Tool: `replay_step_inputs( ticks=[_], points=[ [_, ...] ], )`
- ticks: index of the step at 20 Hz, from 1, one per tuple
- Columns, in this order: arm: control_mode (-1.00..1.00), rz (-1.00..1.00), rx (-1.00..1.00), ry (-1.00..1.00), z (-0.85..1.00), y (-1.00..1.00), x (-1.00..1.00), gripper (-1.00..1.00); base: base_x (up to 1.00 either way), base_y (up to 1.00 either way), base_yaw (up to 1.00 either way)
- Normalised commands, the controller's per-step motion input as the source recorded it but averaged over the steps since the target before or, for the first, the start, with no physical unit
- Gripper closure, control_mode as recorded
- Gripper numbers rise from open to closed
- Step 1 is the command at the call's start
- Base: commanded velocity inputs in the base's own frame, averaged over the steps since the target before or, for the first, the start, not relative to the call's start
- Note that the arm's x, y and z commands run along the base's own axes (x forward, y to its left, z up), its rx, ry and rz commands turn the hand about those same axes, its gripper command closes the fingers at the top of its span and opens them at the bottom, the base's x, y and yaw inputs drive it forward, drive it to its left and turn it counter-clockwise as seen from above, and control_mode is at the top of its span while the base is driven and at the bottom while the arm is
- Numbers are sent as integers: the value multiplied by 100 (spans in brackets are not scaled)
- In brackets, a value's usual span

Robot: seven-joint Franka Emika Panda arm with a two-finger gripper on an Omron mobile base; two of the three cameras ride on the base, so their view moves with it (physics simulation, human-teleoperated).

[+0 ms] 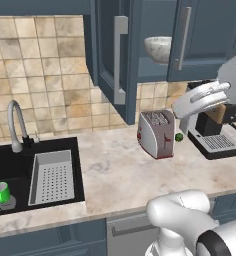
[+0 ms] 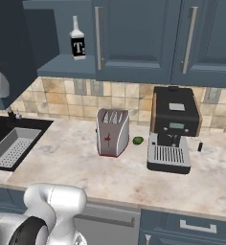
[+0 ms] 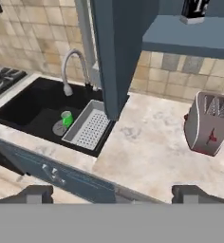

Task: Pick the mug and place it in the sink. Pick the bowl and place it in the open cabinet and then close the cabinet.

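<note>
Marbled beige counter [image 1: 120,172] beneath dark cabinet [image 1: 155,30], tiled wall [image 1: 40,75] behind.

Kitchen: sink [image 1: 20,172], toaster [image 1: 156,133], wall cabinet [image 1: 155,40].

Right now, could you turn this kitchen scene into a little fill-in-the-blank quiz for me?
1. The green mug stands inside the black ____.
2. The marbled bowl sits on the shelf of the open ____.
3. The cabinet door is still ____.
4. The small green ball lies between the coffee machine and the ____.

Missing words: sink; cabinet; open; toaster
</note>
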Motion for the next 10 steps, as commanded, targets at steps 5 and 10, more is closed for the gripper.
replay_step_inputs(
  ticks=[5, 10],
  points=[
    [-100, 3, -41, -31, -2, -2, -89, -100, 0, 0, 0],
    [-100, 0, -31, -21, 26, 10, -41, -100, 0, 0, 0]
  ],
)
